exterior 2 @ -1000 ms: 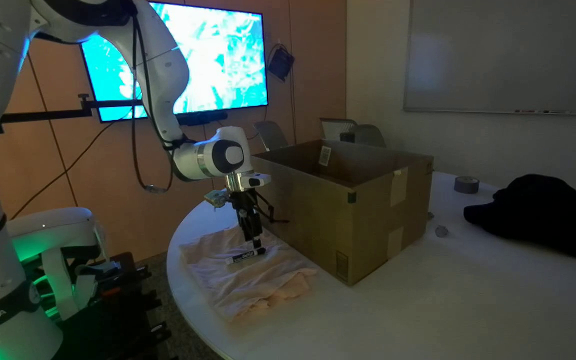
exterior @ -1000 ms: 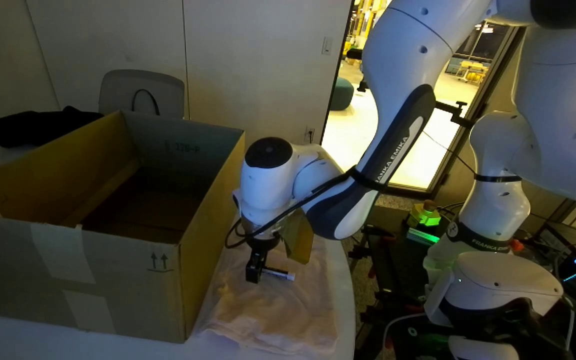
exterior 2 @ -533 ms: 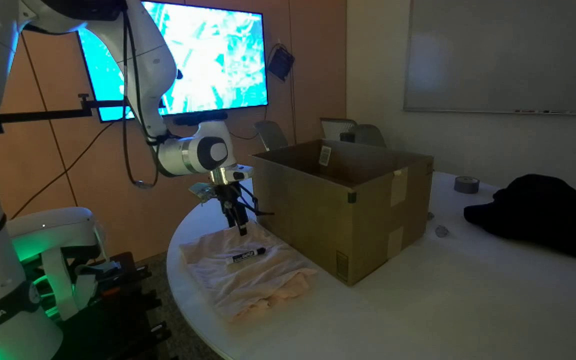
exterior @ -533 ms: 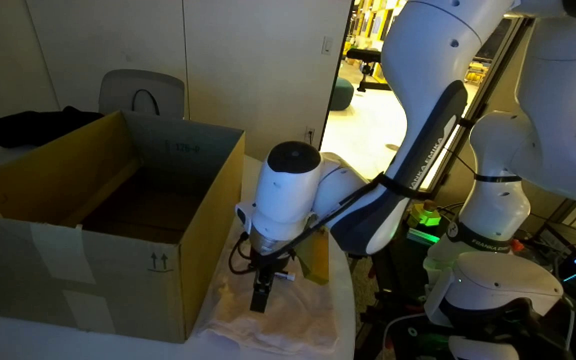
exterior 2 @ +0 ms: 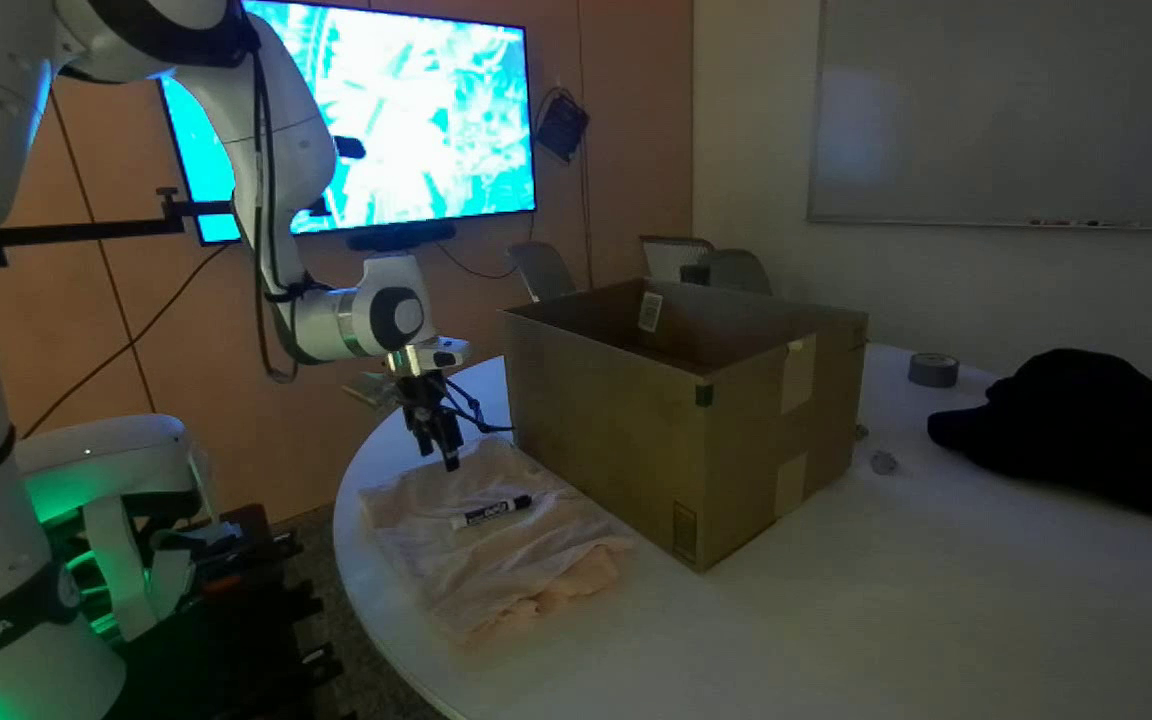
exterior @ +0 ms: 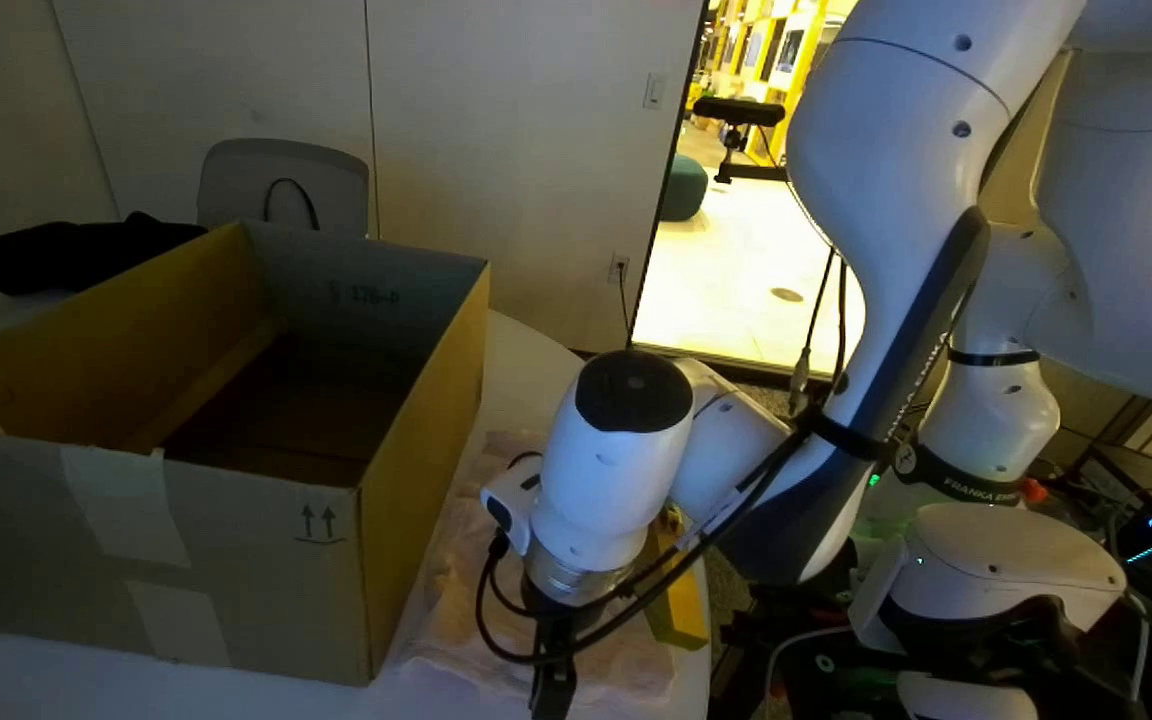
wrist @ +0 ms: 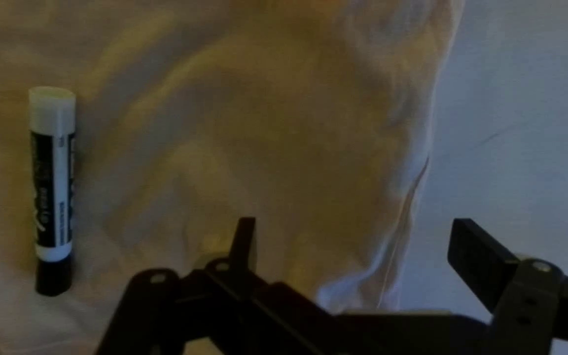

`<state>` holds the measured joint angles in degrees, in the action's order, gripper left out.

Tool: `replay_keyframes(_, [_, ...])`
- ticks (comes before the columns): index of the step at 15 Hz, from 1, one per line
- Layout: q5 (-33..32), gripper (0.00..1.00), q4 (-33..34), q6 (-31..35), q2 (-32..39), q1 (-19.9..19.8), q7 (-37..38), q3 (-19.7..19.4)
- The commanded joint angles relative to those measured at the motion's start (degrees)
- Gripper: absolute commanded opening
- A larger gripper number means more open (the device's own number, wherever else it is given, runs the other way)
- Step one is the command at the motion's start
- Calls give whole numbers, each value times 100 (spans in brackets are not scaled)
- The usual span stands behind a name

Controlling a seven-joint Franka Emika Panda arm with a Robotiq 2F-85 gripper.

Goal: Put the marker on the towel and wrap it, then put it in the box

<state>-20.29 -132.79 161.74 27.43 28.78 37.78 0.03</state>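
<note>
Dimly lit, the round white table (exterior 2: 836,610) bears an open cardboard box (exterior 2: 606,420) and, beside it, a rumpled pale-pink towel (exterior 2: 506,562). Your Robotiq gripper (wrist: 353,229) hangs astride the towel's edge, height hard to judge, fingers (wrist: 483,266) wide apart, holding nothing. On the towel lies the dry-erase marker (wrist: 54,192), uncovered. Wrapping seems your step in hand: lower, pinch that edge, fold it over.

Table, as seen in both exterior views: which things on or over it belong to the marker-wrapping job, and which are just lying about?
For the job:
towel
marker, lying on it
box
claw, open

Just lying about:
tape
black cloth
small lump, too unclear to name
</note>
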Motion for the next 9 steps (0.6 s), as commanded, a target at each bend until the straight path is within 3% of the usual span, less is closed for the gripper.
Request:
replay_keyframes(1, [160, 100, 300, 69, 392, 148, -174, -68])
replay_keyframes(6, [376, 100, 572, -47, 796, 80, -447, -39])
replay_keyframes(7, [441, 93, 588, -72, 803, 59, -534, -27])
replay_keyframes(8, [535, 74, 575, -123, 763, -34, -702, 45])
replay_keyframes(9, [601, 66, 557, -164, 706, -46, -803, 39])
